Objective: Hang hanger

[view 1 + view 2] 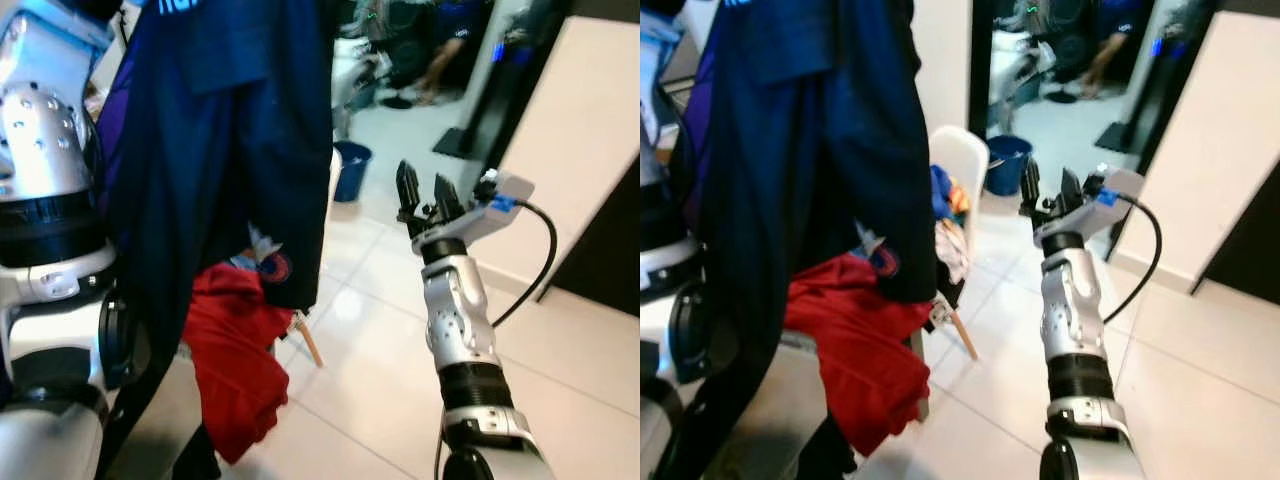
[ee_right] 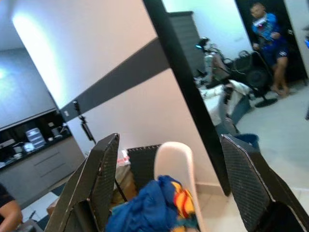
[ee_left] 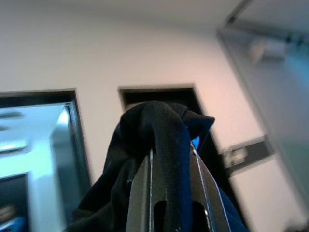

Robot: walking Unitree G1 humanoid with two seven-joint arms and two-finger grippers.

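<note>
We note one white chair [image 1: 962, 165] ahead of us, loaded with a heap of blue and orange clothes [image 1: 945, 195]. One red garment [image 1: 855, 345] is draped low at our left front. One blue bucket [image 1: 1006, 163] stands on the tiled floor [image 1: 1200, 370] beyond the chair, by a dark doorway. One person [image 2: 269, 41] in a blue top stands in the far room. A pale wall panel [image 1: 1225, 150] rises on the right.

The dark navy garment [image 1: 225, 150] hangs close before the head camera, its long axis vertical from the top of the frame down to the red garment. It covers most of the left half of the head views and blocks the chair in the left eye view. We cannot make out the hanger itself; any hook or shoulder bar is hidden by cloth or lies above the frame.

In the left wrist view, the left gripper [image 3: 169, 188] is raised toward wall and ceiling, its fingers pressed onto a bunch of dark cloth that bulges over the tips; this is the top of the navy garment, held high.

The right gripper [image 1: 425, 200] is raised at mid height on the right, well apart from the garment, fingers pointing up and forward. Its two fingers [image 2: 99, 179] are spread with nothing between them; the chair shows through the gap.

Count: one garment held, two grippers, one chair, one bucket.
</note>
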